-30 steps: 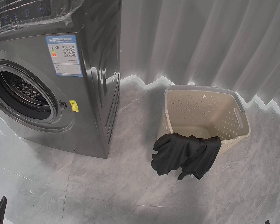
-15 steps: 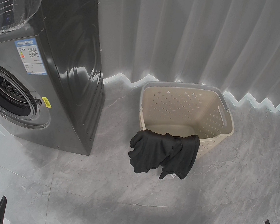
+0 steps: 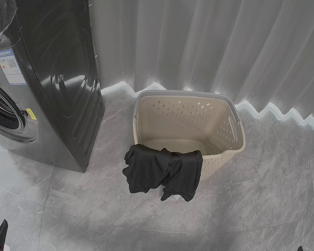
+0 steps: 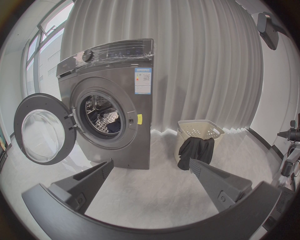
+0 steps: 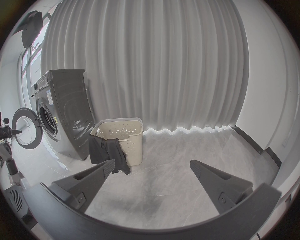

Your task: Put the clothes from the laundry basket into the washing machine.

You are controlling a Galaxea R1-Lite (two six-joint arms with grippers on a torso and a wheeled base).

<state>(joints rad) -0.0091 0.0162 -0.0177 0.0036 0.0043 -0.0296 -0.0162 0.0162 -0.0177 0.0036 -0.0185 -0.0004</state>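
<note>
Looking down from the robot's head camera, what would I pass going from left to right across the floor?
washing machine → laundry basket → right gripper

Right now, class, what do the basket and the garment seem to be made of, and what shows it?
Basket: probably moulded plastic, matt beige; rigid walls pierced with star holes.
Garment: soft black fabric, matt; it hangs limp over the rim.

Left end effector (image 4: 150, 160) is dark grey, with wedge fingers (image 4: 218, 184)
</note>
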